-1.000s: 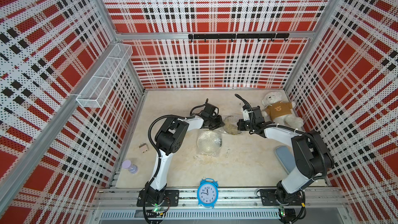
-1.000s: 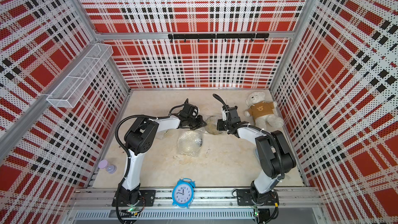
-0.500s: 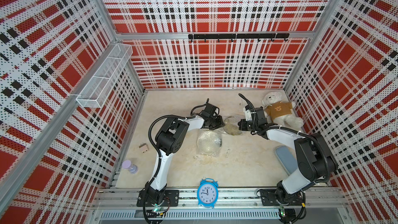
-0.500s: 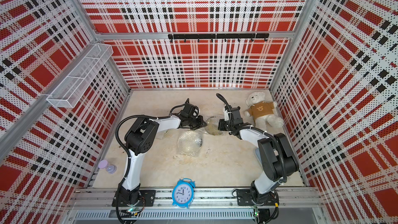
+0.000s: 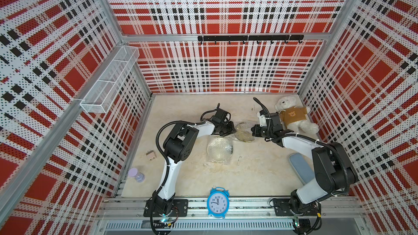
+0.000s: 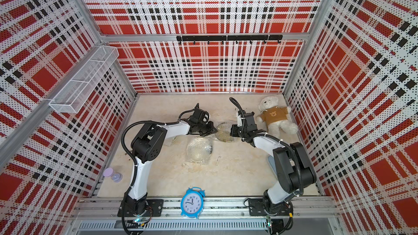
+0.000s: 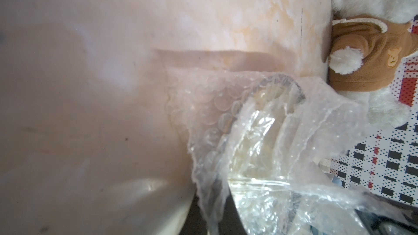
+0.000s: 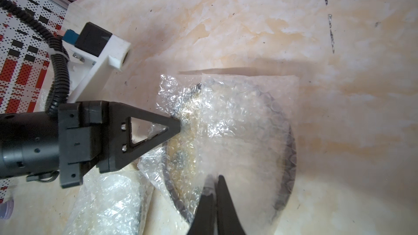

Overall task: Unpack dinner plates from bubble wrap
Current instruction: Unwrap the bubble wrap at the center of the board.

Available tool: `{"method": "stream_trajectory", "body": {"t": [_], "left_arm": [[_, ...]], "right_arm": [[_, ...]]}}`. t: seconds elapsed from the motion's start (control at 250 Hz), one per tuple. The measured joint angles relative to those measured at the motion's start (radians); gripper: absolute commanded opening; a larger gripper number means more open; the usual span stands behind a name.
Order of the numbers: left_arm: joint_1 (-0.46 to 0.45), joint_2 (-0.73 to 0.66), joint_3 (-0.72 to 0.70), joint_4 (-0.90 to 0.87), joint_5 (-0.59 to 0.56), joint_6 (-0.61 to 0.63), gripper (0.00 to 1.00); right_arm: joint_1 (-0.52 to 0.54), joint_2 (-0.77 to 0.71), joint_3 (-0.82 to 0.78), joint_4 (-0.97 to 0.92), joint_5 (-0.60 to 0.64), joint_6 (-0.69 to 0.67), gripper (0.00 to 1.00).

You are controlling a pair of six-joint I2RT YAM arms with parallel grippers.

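Pinching opposite sides of one wrapped plate, with no plate unpacked yet.

Left gripper point(image 8: 179, 127) and right gripper point(image 8: 214, 183) are each closed on the bubble wrap point(image 8: 237, 114) around a yellow plate point(image 8: 288, 154) with a dark rim. It lies flat on the table point(image 5: 248, 172), mid-width and toward the back. The wrap is crumpled and loose at the left gripper's side, but the plate is covered. A second plate point(image 5: 219, 149), pale, sits fully wrapped just in front. A third cannot be made out clearly. The task looks barely begun: every visible plate needs its wrap removed.
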Motion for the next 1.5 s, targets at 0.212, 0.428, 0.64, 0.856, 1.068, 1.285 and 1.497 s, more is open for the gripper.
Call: {"method": "stream_trajectory", "body": {"t": [0.212, 0.428, 0.64, 0.856, 1.068, 1.285, 1.497], "left_arm": [[0.007, 0.0, 0.001, -0.009, -0.019, -0.001, 0.0], [0.008, 0.0, 0.005, -0.012, -0.023, -0.003, 0.0], [0.01, 0.0, 0.004, -0.01, -0.022, -0.008, 0.0], [0.027, -0.001, 0.004, -0.004, -0.025, -0.012, 0.0], [0.059, -0.002, 0.005, 0.0, -0.03, -0.021, 0.0], [0.085, -0.002, 0.005, 0.0, -0.03, -0.026, 0.0], [0.086, -0.002, 0.005, 0.0, -0.03, -0.027, 0.0]], "right_arm": [[-0.026, -0.043, -0.006, 0.02, 0.023, 0.008, 0.0], [-0.029, -0.056, -0.041, 0.041, 0.043, 0.021, 0.0], [-0.029, -0.082, -0.079, 0.053, 0.109, 0.046, 0.08], [-0.029, -0.088, -0.092, 0.059, 0.174, 0.093, 0.18], [-0.029, -0.086, -0.086, 0.045, 0.233, 0.127, 0.28], [-0.029, -0.082, -0.055, -0.006, 0.308, 0.157, 0.38], [-0.034, -0.085, -0.043, -0.083, 0.367, 0.179, 0.47]]}}
